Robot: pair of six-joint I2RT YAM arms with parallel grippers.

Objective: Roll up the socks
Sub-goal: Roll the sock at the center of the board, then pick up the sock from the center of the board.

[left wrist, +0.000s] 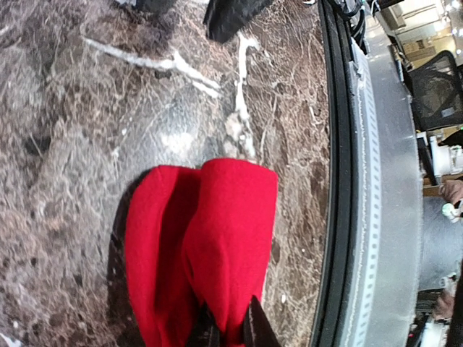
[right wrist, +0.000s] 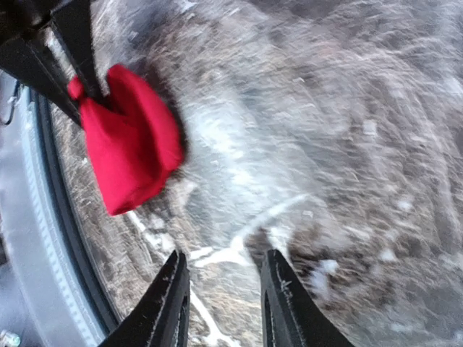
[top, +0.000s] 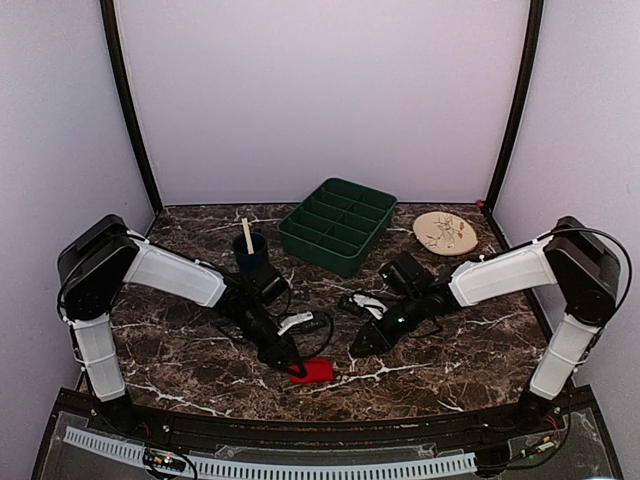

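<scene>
The red sock [top: 314, 371] lies folded into a small bundle on the marble table near the front edge. My left gripper [top: 291, 364] is shut on its near end; in the left wrist view the sock [left wrist: 206, 242] has two folds and my fingertips [left wrist: 255, 325] pinch the fabric. My right gripper [top: 360, 345] is open and empty, just to the right of the sock and apart from it. In the right wrist view the gripper [right wrist: 226, 289] hovers over bare marble, with the sock [right wrist: 130, 144] at upper left. White patches show in the marble. The teal-green sock is out of view.
A green compartment tray [top: 338, 226] stands at the back centre. A dark cup [top: 251, 254] with a wooden stick stands to its left, and a round wooden disc [top: 445, 233] lies at the back right. The table's metal front rail [left wrist: 376, 181] runs close beside the sock.
</scene>
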